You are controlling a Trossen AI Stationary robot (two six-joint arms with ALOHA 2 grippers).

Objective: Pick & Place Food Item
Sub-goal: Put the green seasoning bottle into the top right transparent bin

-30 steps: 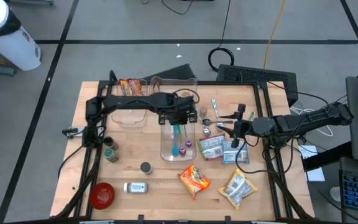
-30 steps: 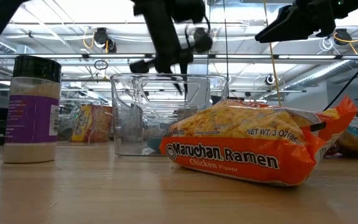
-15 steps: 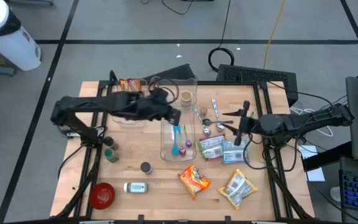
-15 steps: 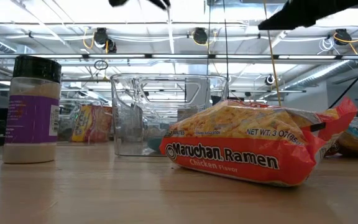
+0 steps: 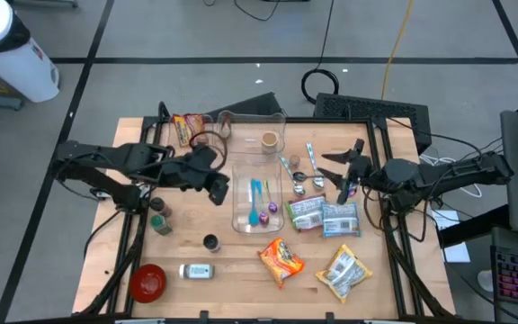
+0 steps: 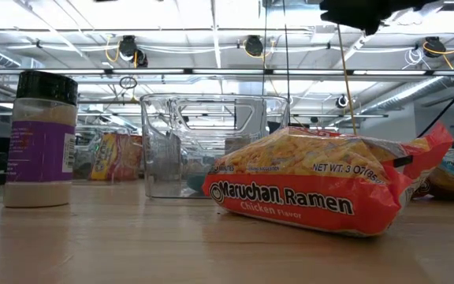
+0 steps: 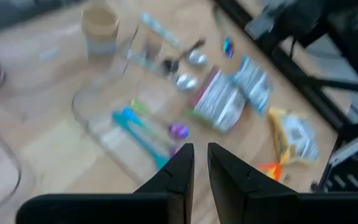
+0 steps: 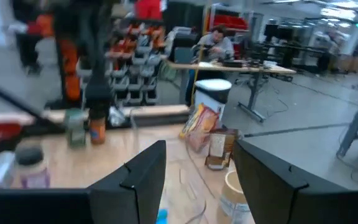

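Note:
An orange ramen pack [image 5: 281,258] [image 6: 321,185] lies flat on the wooden table near its front. A yellow pack [image 5: 344,270] lies right of it, and a green-and-maroon packet and a light-blue one lie behind. My left gripper [image 5: 216,187] [image 7: 201,165] hangs shut and empty above the table, left of the clear bin [image 5: 257,198]. My right gripper [image 5: 344,171] [image 8: 197,174] is open and empty, held level high above the packets. It points toward the table's left.
The clear bin holds blue and green utensils and a purple piece. Around it are a paper cup [image 5: 269,139], spoons [image 5: 297,175], a snack pack [image 5: 190,124], spice jars [image 5: 158,216], a lying bottle [image 5: 196,271], a red bowl [image 5: 147,281] and a jar [image 6: 42,138].
My left gripper has drawn back from over the clear bin toward the table's left edge. It has risen, leaving the low view, and rolled as it went, its fingers still together. My right gripper has rolled about its own line and risen a little, staying open.

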